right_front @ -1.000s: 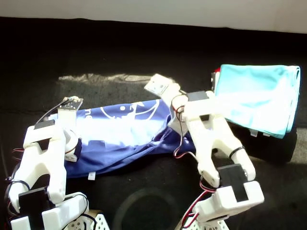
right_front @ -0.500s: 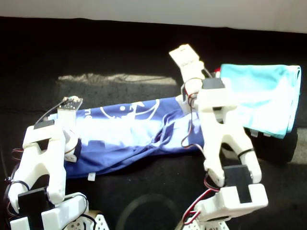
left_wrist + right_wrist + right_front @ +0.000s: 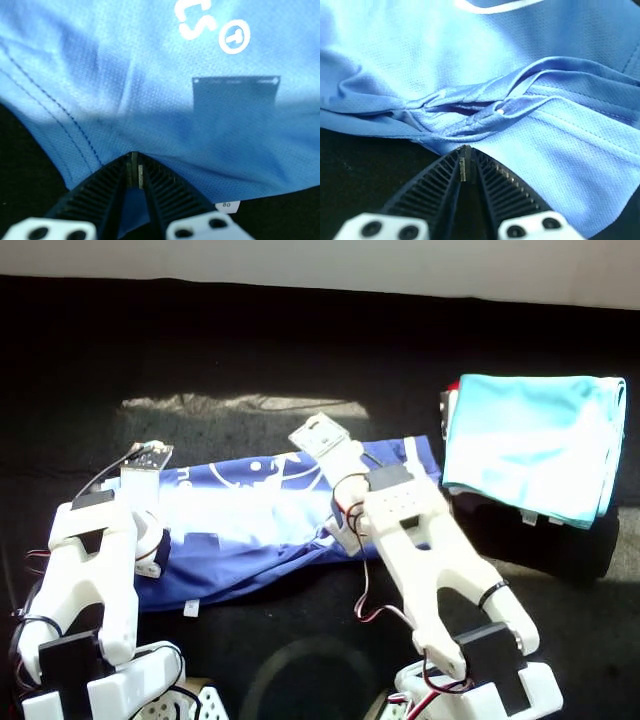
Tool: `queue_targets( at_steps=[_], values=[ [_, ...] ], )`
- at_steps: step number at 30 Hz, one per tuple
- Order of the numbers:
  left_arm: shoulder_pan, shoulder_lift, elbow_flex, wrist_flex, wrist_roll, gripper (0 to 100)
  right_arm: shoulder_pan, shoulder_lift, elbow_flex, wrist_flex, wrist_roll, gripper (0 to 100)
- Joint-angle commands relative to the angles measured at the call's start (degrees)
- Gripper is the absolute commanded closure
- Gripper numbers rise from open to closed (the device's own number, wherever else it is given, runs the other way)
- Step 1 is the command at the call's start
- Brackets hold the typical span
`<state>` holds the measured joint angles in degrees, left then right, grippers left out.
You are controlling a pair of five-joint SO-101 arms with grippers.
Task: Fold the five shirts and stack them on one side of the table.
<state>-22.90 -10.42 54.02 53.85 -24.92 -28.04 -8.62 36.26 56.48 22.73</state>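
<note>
Now the left gripper (image 3: 134, 159) clamps the hem of the blue shirt (image 3: 150, 75). The right gripper (image 3: 465, 159), jaws together, touches its bunched edge.

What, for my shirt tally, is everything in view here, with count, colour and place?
blue shirt: one, blue with white print, lying across the table's middle.
turquoise shirt: one, light turquoise, folded, on top of the stack at the table's right side.
black cloth: count unclear, black, folded under the turquoise shirt.
red cloth: a sliver, red, at the stack's far left corner.
table: one, black cover.
left gripper: one, white and black, shut on the blue shirt's edge.
right gripper: one, white and black, shut, tip at the blue shirt's near hem.
</note>
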Motion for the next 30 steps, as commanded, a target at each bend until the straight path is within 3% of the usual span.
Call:
queue_targets(
  at_steps=[1,7,11,15,23,30],
  values=[
    [-0.5,0.3,0.5,-1.5,0.1,99,-0.5,-1.7,2.3,-9.7,-0.5,99.1],
    [-0.5,0.3,0.5,-1.5,0.1,99,-0.5,7.6,-0.8,-16.7,-2.0,99.1],
    [-0.5,0.3,0.5,-1.5,0.1,99,-0.6,8.9,-5.8,-13.4,-7.6,99.1],
    [-0.5,0.3,0.5,-1.5,0.1,99,-0.6,9.0,-10.4,-7.6,-7.8,99.1],
    [-0.5,0.3,0.5,-1.5,0.1,99,-0.7,9.4,-13.4,-6.4,-8.0,99.1],
    [-0.5,0.3,0.5,-1.5,0.1,99,-1.8,10.9,-7.5,-13.8,-8.1,99.1]
  ],
)
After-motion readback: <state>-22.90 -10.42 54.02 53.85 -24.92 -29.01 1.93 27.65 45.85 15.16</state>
